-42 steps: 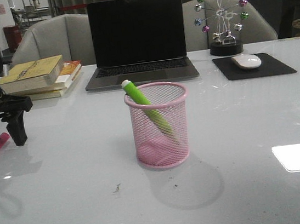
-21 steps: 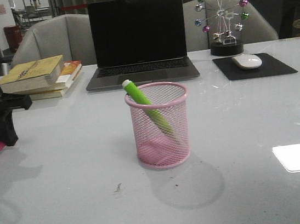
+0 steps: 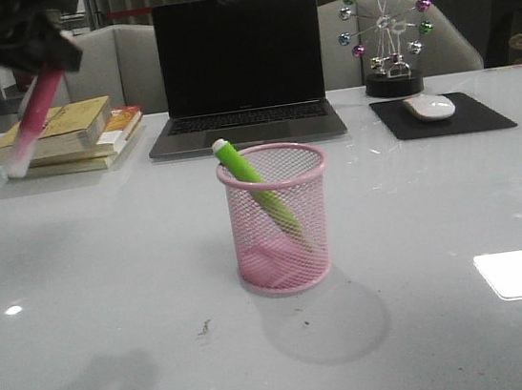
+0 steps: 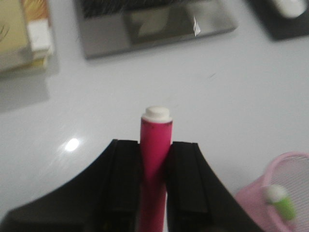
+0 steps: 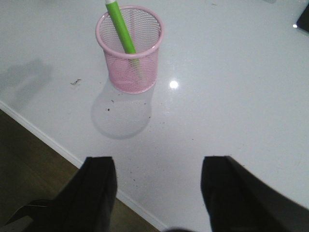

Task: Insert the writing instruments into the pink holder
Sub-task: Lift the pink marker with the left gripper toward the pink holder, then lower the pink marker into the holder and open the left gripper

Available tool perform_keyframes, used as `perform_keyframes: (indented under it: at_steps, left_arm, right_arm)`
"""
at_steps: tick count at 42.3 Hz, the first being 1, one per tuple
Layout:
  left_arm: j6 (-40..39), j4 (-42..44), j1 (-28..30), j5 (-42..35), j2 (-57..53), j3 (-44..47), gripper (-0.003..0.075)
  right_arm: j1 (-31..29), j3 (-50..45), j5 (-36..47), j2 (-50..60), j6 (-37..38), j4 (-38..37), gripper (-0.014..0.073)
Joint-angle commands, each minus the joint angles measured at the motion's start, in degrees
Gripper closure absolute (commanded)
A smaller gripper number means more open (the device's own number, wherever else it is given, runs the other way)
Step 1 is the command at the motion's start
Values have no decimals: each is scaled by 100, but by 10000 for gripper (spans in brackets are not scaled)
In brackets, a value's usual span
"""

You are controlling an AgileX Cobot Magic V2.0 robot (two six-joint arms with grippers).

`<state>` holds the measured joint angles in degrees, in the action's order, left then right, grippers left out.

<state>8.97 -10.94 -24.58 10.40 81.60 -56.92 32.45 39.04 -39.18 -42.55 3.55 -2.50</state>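
The pink holder [image 3: 279, 220] stands upright mid-table with the lime green marker [image 3: 255, 189] leaning inside it, white end over the rim. High at the far left, my left gripper [image 3: 38, 53] is shut on the magenta marker [image 3: 34, 119], which hangs tilted with its white end down, well above the table. The left wrist view shows the magenta marker [image 4: 155, 133] clamped between the fingers of that gripper [image 4: 155, 145], and the holder [image 4: 251, 203] off to one side. My right gripper [image 5: 159, 166] is open and empty near the table's front edge, short of the holder [image 5: 130, 67].
A laptop [image 3: 243, 72] stands open behind the holder. A stack of books [image 3: 65, 134] lies at the back left. A mouse [image 3: 429, 106] on a black pad and a small ferris-wheel ornament [image 3: 386, 34] are at the back right. The table's front edge [image 5: 48, 140] runs close by my right gripper.
My left gripper took hold of the magenta marker lying at the table's left and lifted it high toward the back. The holder and green marker have not moved.
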Motion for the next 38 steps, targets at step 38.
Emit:
perform_keyframes:
  at_steps: [38]
  left_arm:
    - [-7, -413, -2817, -7419, 1983, 819, 628]
  right_arm:
    - [2, 141, 365, 40, -9, -38, 94]
